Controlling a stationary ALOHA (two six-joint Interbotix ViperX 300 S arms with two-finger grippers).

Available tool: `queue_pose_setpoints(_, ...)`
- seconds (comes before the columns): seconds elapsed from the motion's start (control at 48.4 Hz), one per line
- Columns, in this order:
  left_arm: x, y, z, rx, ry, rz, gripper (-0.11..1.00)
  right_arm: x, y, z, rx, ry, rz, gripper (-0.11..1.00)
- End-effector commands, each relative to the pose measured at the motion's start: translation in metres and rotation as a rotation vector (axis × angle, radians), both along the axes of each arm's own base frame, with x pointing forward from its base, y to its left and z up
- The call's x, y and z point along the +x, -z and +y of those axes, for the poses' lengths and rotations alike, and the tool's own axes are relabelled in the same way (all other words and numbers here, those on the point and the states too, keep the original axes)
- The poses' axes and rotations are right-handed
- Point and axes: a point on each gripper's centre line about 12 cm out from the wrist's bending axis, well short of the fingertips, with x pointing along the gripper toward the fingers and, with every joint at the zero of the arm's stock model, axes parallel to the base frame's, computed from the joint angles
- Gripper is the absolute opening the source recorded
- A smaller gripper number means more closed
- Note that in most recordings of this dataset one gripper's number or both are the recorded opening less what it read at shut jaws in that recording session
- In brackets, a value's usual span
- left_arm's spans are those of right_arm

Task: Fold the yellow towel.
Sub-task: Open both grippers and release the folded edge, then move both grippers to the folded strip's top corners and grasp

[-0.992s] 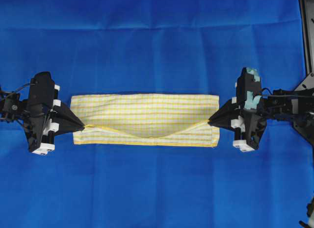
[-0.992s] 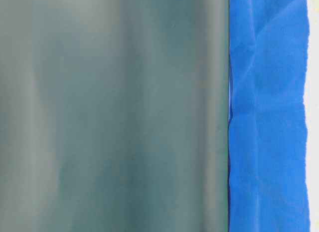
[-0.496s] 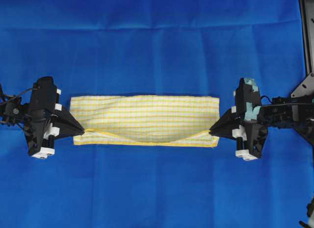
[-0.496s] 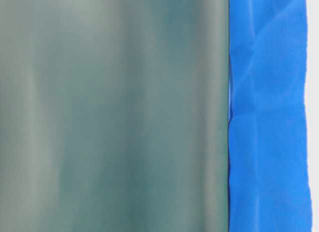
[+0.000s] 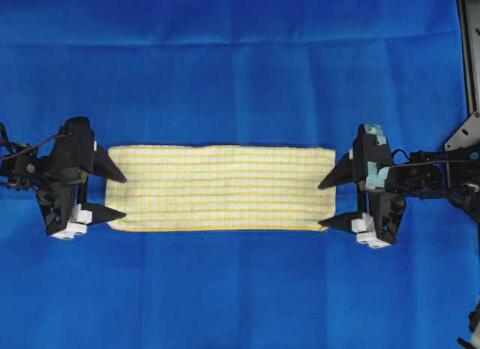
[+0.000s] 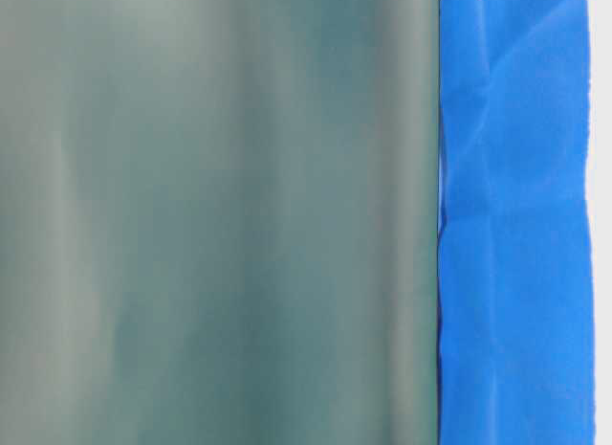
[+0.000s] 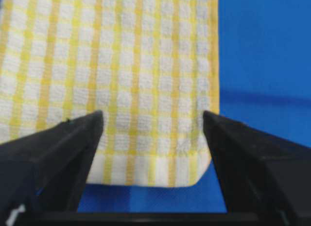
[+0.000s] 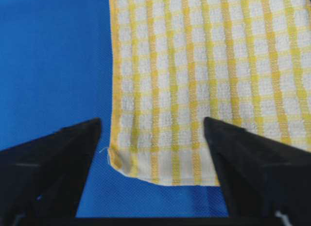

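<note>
A thin white cloth with fine yellow checks, the yellow towel (image 5: 221, 188), lies flat as a long folded strip at the centre of the overhead view on a plain blue cloth (image 5: 240, 64). At its left end the left gripper (image 5: 116, 195) stands with jaws spread wide, holding nothing. At the right end the right gripper (image 5: 328, 204) is likewise wide open and empty.

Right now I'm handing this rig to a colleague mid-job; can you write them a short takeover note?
Left pincer: open, at the left short end of the yellow towel, holding nothing.
Right pincer: open, at the towel's right short end, holding nothing.
Towel: lies flat as a long narrow strip on the blue cloth, between the two pincers.
Done: a lengthwise fold appears laid down.
Left: probably fold the strip end to end; judge whether that is wanted.
</note>
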Motion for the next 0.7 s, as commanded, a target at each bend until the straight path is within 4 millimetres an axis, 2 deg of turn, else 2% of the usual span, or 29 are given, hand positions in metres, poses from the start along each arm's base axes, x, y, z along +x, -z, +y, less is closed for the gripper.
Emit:
queue_pose_setpoints(0.0, 0.004, -0.016, 0.005, -0.002, -0.017, -0.04, 0.79, 0.002, -0.01, -0.001, 0.0, -0.001, -0.04, 0.84)
queue_pose_setpoints(0.083, 0.005, -0.023, 0.013, 0.012, -0.034, -0.067, 0.73, 0.001, -0.013, -0.009, -0.005, 0.022, -0.056, 0.78)
queue_pose_setpoints(0.186, 0.006, -0.027, 0.028, 0.032, -0.075, -0.083, 0.71, -0.001, -0.014, -0.023, -0.014, 0.068, -0.061, 0.79)
queue_pose_setpoints(0.331, 0.007, -0.023, 0.046, 0.054, -0.127, -0.065, 0.71, -0.003, -0.012, -0.049, -0.033, 0.149, -0.046, 0.79)
queue_pose_setpoints(0.496, 0.01, -0.015, 0.053, 0.092, -0.119, -0.031, 0.71, -0.003, -0.006, -0.071, -0.059, 0.201, 0.004, 0.79)
queue_pose_setpoints(0.682, 0.015, 0.0, 0.056, 0.113, -0.106, 0.027, 0.71, 0.0, 0.005, -0.082, -0.082, 0.216, 0.055, 0.79)
